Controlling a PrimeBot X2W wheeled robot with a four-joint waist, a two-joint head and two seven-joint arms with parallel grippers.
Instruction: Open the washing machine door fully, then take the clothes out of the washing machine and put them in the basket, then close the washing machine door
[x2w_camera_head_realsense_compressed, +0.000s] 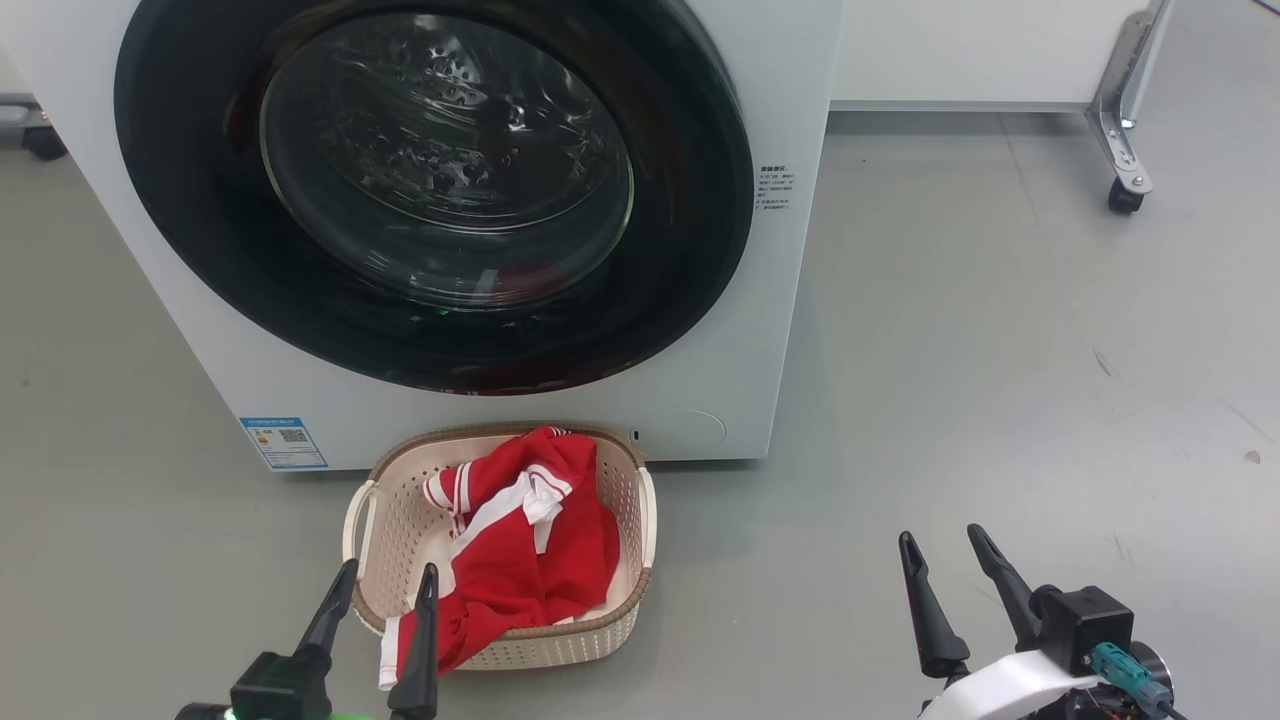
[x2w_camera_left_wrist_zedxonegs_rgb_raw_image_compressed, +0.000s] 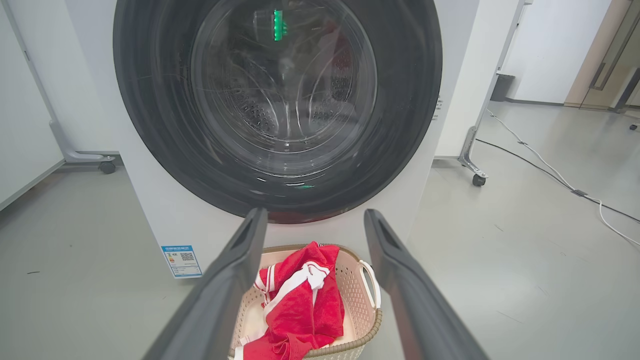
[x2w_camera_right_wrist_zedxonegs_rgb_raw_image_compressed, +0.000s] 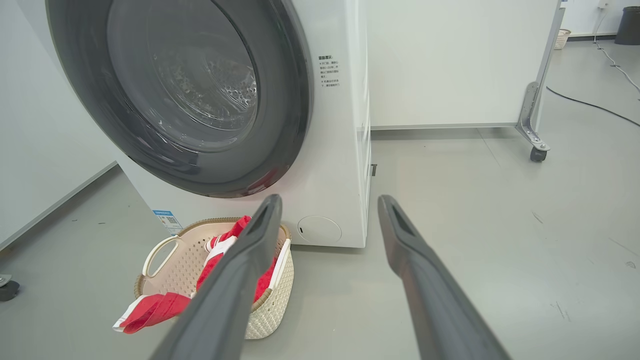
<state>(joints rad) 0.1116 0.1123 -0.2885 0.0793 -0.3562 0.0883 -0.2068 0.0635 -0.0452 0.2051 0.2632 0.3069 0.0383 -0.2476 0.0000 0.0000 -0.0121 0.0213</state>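
Note:
The washing machine (x2w_camera_head_realsense_compressed: 200, 330) (x2w_camera_left_wrist_zedxonegs_rgb_raw_image_compressed: 150, 220) (x2w_camera_right_wrist_zedxonegs_rgb_raw_image_compressed: 335, 165) stands in front of me, its round black-rimmed door (x2w_camera_head_realsense_compressed: 440, 190) (x2w_camera_left_wrist_zedxonegs_rgb_raw_image_compressed: 280, 105) (x2w_camera_right_wrist_zedxonegs_rgb_raw_image_compressed: 185, 95) shut flat against the front. On the floor before it sits the cream basket (x2w_camera_head_realsense_compressed: 620, 480) (x2w_camera_left_wrist_zedxonegs_rgb_raw_image_compressed: 357, 285) (x2w_camera_right_wrist_zedxonegs_rgb_raw_image_compressed: 270, 305). The red clothes (x2w_camera_head_realsense_compressed: 520, 545) (x2w_camera_left_wrist_zedxonegs_rgb_raw_image_compressed: 305, 305) (x2w_camera_right_wrist_zedxonegs_rgb_raw_image_compressed: 155, 307) with white stripes lie in it, one end hanging over the near rim. My left gripper (x2w_camera_head_realsense_compressed: 388, 572) (x2w_camera_left_wrist_zedxonegs_rgb_raw_image_compressed: 312, 220) is open at the basket's near left corner, holding nothing. To the right, above bare floor, my right gripper (x2w_camera_head_realsense_compressed: 940, 538) (x2w_camera_right_wrist_zedxonegs_rgb_raw_image_compressed: 327, 205) is open and empty.
A white partition on a castered metal foot (x2w_camera_head_realsense_compressed: 1125, 150) (x2w_camera_right_wrist_zedxonegs_rgb_raw_image_compressed: 532, 135) stands behind the machine to the right. A cable (x2w_camera_left_wrist_zedxonegs_rgb_raw_image_compressed: 550, 170) runs across the grey floor farther right. Another castered foot (x2w_camera_left_wrist_zedxonegs_rgb_raw_image_compressed: 95, 160) is at the machine's left. Open floor (x2w_camera_head_realsense_compressed: 1000, 350) lies right of the machine.

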